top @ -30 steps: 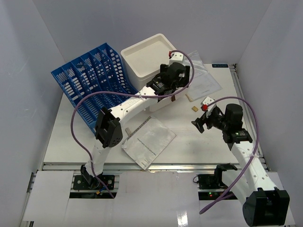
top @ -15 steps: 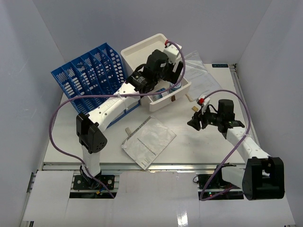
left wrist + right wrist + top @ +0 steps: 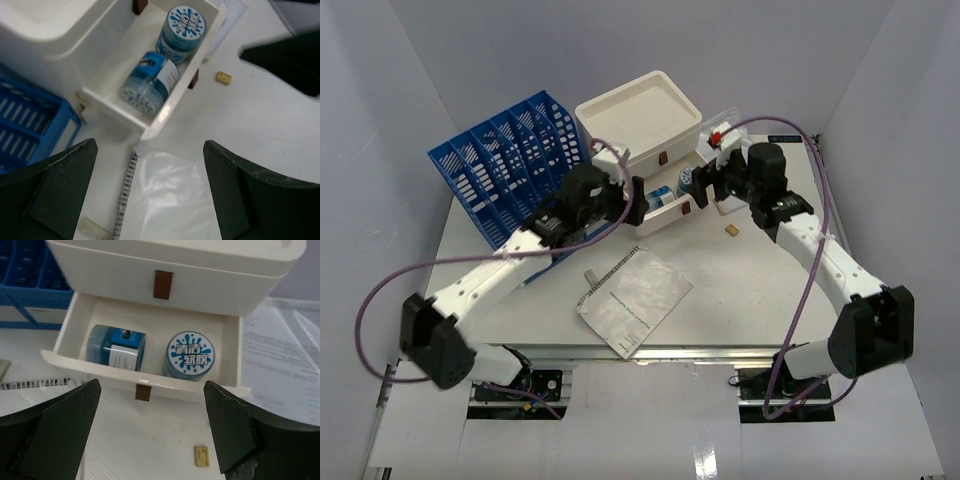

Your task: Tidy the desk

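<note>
The desk [image 3: 760, 290] is a wide white tabletop. On it a white drawer box [image 3: 640, 120] stands with its lower drawer [image 3: 672, 212] pulled open. Two blue jars lie in the drawer, one on its side [image 3: 116, 347] and one with a printed lid [image 3: 190, 355]; both also show in the left wrist view [image 3: 150, 82] [image 3: 182, 25]. My left gripper [image 3: 625, 205] is open and empty at the drawer's left end, over the notebook's spiral [image 3: 125, 195]. My right gripper [image 3: 702, 187] is open and empty, facing the drawer front with its brown handle [image 3: 143, 392].
A blue file rack [image 3: 515, 165] stands at the back left. A spiral notebook [image 3: 635, 295] lies in front of the drawer. A small tan block [image 3: 731, 230] lies to its right. Loose papers [image 3: 755, 165] lie at the back right. A small pale strip [image 3: 588, 275] lies by the notebook.
My left gripper has drawn back from over the drawer to its left end. My right gripper has moved from the front right up to the drawer front.
</note>
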Robot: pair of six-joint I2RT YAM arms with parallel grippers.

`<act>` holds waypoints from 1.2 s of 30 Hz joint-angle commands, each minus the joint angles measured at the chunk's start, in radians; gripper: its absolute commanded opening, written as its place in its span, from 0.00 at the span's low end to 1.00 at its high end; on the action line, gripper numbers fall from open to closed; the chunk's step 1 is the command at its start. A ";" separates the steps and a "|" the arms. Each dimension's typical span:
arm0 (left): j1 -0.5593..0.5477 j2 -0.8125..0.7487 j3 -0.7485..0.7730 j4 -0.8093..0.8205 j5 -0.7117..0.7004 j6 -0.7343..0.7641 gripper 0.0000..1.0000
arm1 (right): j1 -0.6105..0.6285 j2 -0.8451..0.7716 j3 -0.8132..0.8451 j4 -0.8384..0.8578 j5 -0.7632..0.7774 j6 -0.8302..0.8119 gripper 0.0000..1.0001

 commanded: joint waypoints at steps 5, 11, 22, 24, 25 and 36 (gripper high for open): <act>0.021 -0.576 -0.437 0.126 0.018 -0.309 0.98 | 0.029 0.312 0.354 -0.165 0.273 0.111 0.92; 0.021 -0.773 -0.594 0.068 0.005 -0.399 0.98 | 0.034 0.417 0.438 -0.225 0.283 0.107 0.93; 0.021 -0.804 -0.685 0.081 0.047 -0.496 0.98 | 0.039 0.463 0.439 -0.259 0.248 0.101 0.92; 0.021 -0.794 -0.695 0.104 0.059 -0.503 0.98 | 0.040 0.472 0.444 -0.264 0.244 0.097 0.93; 0.021 -0.789 -0.702 0.120 0.066 -0.507 0.98 | 0.040 0.474 0.447 -0.267 0.241 0.096 0.93; 0.021 -0.746 -0.721 0.187 0.125 -0.526 0.98 | 0.040 0.443 0.430 -0.254 0.128 0.069 0.92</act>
